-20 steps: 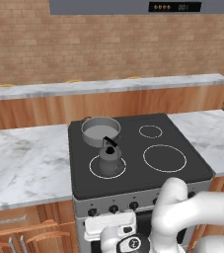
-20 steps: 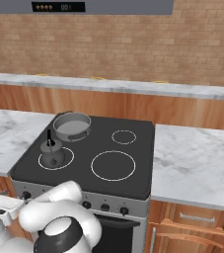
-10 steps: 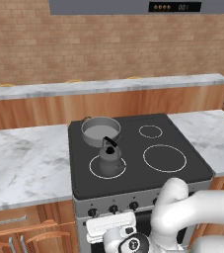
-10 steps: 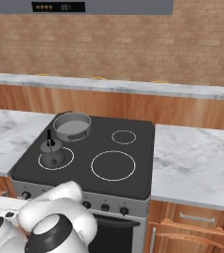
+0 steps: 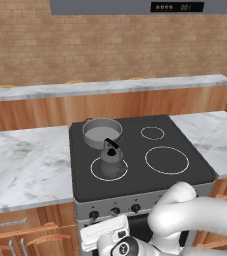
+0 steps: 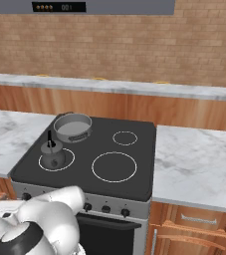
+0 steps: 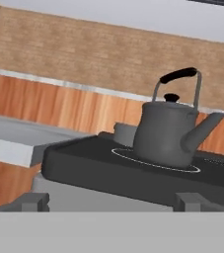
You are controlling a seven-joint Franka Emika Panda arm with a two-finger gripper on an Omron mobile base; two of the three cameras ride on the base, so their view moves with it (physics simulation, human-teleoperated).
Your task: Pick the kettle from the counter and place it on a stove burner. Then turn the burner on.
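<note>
Now the kettle [image 5: 111, 159] sits upright on the stove burner [image 5: 96, 172] at the cooktop's [image 5: 185, 175] front-left, just in front of the pot [image 5: 101, 132], well inside the front edge. The gripper [image 7: 111, 200] is low before the cooktop's front; whether released or clenched, I cannot tell. The arm has sunk since before. One kettle, one pot, two bare rings; surface [image 5: 25, 165] open left of the cooktop.
</note>
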